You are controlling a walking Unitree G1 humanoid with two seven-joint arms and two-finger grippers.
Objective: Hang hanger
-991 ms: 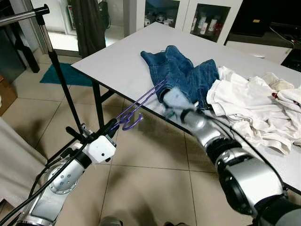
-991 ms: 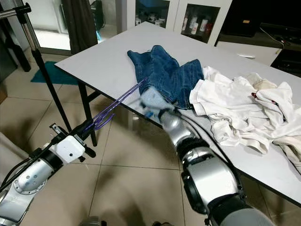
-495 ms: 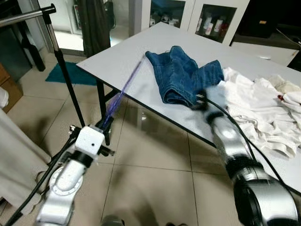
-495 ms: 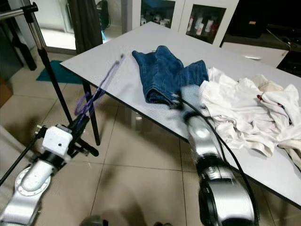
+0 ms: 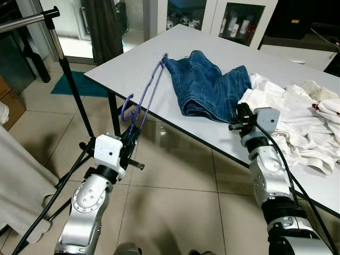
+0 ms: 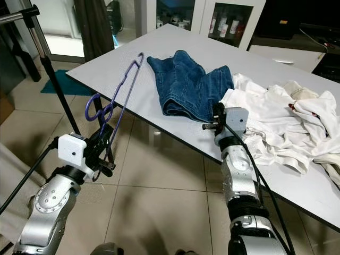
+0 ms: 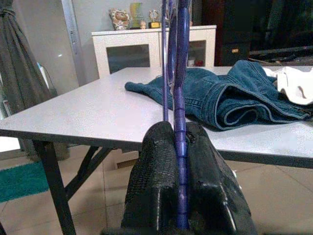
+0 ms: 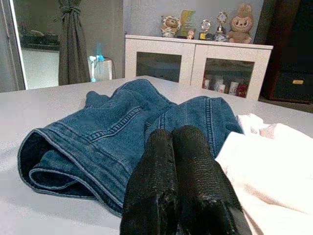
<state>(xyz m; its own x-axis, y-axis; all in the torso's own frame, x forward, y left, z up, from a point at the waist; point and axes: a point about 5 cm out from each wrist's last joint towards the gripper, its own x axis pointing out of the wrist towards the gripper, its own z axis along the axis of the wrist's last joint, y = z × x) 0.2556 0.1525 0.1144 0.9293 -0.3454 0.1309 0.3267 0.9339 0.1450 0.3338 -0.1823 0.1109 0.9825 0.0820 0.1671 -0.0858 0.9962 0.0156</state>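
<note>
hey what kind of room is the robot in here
Probably a home living or laundry area: a metal clothes rack stands on the tiled floor, jeans and white laundry lie on a table, and a display cabinet holds figurines.

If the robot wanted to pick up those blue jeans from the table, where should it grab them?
Probably at the folded edge of the jeans nearest the table's front side, coming from that side. There the denim is doubled into a thick roll standing up from the tabletop, so two fingers could close around it. The right gripper already sits close by, fingers shut and pointing at the fold.
</note>
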